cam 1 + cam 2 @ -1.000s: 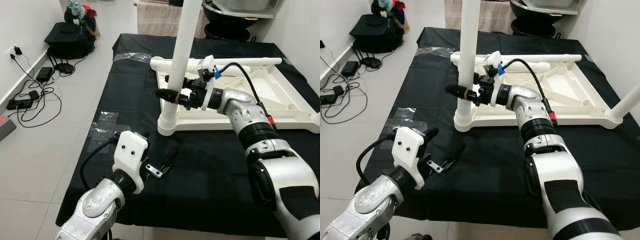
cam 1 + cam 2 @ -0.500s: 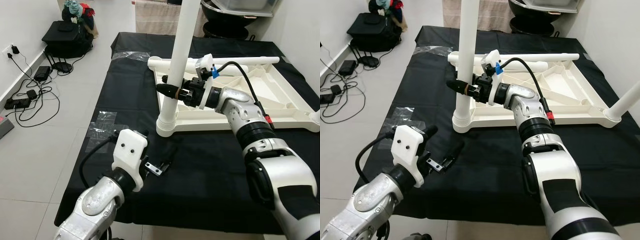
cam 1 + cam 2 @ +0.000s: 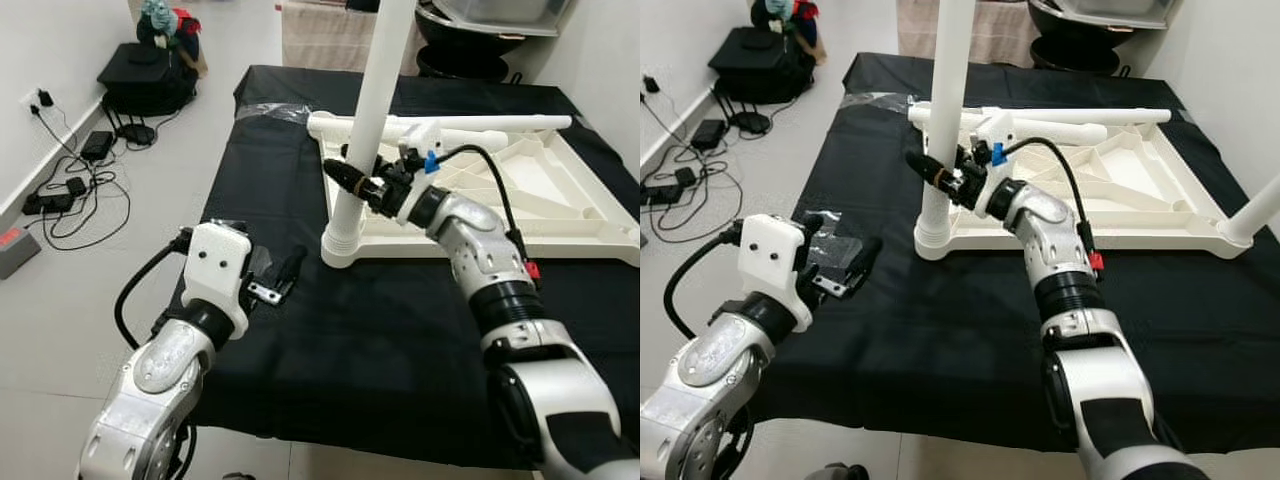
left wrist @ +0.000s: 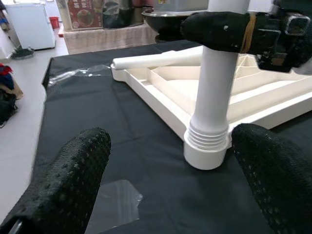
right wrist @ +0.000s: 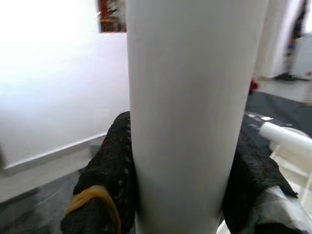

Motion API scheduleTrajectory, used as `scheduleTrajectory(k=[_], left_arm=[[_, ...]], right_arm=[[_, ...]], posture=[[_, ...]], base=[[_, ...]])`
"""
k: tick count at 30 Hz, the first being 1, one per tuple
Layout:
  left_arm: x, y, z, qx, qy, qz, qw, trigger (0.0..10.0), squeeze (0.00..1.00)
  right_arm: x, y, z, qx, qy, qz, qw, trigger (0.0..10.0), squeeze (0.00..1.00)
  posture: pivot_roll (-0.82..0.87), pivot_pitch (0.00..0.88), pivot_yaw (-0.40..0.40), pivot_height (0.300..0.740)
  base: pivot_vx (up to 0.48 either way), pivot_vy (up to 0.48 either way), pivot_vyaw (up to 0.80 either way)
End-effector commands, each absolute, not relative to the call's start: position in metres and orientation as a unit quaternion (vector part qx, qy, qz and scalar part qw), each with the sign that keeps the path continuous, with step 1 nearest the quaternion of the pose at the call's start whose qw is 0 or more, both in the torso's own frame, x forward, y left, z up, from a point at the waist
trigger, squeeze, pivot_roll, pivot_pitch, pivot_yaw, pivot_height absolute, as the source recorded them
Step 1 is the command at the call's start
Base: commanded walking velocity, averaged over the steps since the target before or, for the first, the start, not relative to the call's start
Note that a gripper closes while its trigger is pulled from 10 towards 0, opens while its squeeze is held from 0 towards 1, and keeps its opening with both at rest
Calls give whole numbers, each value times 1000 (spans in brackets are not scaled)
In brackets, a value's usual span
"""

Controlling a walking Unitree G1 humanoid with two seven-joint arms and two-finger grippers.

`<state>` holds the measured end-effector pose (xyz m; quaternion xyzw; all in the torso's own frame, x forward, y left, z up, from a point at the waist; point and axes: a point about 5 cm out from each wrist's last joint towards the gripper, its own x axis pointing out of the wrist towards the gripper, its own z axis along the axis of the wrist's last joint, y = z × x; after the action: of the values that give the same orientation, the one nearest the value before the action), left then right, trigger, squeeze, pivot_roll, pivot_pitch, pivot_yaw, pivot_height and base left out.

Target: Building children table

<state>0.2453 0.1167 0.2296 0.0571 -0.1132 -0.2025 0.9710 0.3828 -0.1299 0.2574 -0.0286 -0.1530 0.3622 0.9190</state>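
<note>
While the right gripper point(image 3: 362, 182) pinches the upright leg point(image 3: 368, 120), left gripper point(image 3: 270, 277) jaws hover spread over bare cloth point(image 3: 400, 350).

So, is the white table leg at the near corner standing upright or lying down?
Upright. The white table leg rises straight from its ribbed socket on the overturned tabletop, with the right gripper clamped around it.

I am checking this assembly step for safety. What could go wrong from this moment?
The right hand is shut on the upright table leg above its socket. A sideways push could tilt the leg or shift the upturned white tabletop on the black cloth. The left hand hangs open near the leg's base. If it moves forward, it may bump the socket.
</note>
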Motion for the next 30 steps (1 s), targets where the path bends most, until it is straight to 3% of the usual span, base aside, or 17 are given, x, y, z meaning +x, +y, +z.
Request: scheduleTrajectory(k=[1, 3, 6, 11, 16, 22, 23, 24, 25, 27, 28, 30], left_arm=[[245, 118, 229, 62, -114, -199, 971, 10000, 0], [247, 119, 230, 64, -116, -195, 972, 10000, 0], [246, 113, 231, 58, -117, -202, 971, 10000, 0], [245, 108, 230, 52, -116, -210, 969, 10000, 0], [240, 98, 229, 43, -118, -222, 967, 10000, 0], [240, 98, 229, 44, -119, -220, 967, 10000, 0], [239, 98, 229, 42, -119, -222, 967, 10000, 0], [239, 98, 229, 42, -119, -222, 967, 10000, 0], [239, 99, 229, 44, -119, -222, 967, 10000, 0], [240, 100, 228, 46, -119, -222, 967, 10000, 0], [240, 100, 228, 43, -118, -221, 967, 10000, 0], [240, 100, 228, 43, -119, -221, 967, 10000, 0]], right_arm=[[384, -147, 255, -42, -143, 316, 937, 0, 0], [382, -146, 250, -44, -142, 265, 953, 0, 0], [374, -134, 247, -42, -135, 94, 986, 0, 0], [373, -121, 251, -27, -132, 54, 989, 0, 0], [375, -100, 257, 30, -115, -50, 992, 0, 0], [372, -86, 256, 45, -95, -65, 992, 0, 0], [370, -83, 257, 40, -95, -53, 993, 4588, 0], [370, -83, 257, 40, -95, -53, 993, 4588, 0], [369, -81, 258, 37, -96, -45, 994, 10000, 0], [368, -79, 257, 38, -97, -30, 994, 10000, 0], [367, -80, 256, 35, -97, -26, 994, 10000, 1000], [367, -82, 256, 36, -101, -22, 994, 10000, 1000]], posture=[[70, 209, -107, 740], [69, 209, -107, 740], [70, 208, -107, 740], [68, 200, -106, 740], [79, 192, -120, 740], [82, 185, -120, 740], [85, 184, -121, 740], [85, 184, -121, 740], [83, 184, -119, 740], [78, 181, -117, 740], [79, 179, -116, 740], [79, 178, -115, 740]], base=[[0, 0, 0], [0, 0, 0], [0, 0, 0], [0, 0, 0], [0, 0, 0], [0, 0, 0], [0, 0, 0], [0, 0, 0], [0, 0, 0], [0, 0, 0], [0, 0, 0], [0, 0, 0]])
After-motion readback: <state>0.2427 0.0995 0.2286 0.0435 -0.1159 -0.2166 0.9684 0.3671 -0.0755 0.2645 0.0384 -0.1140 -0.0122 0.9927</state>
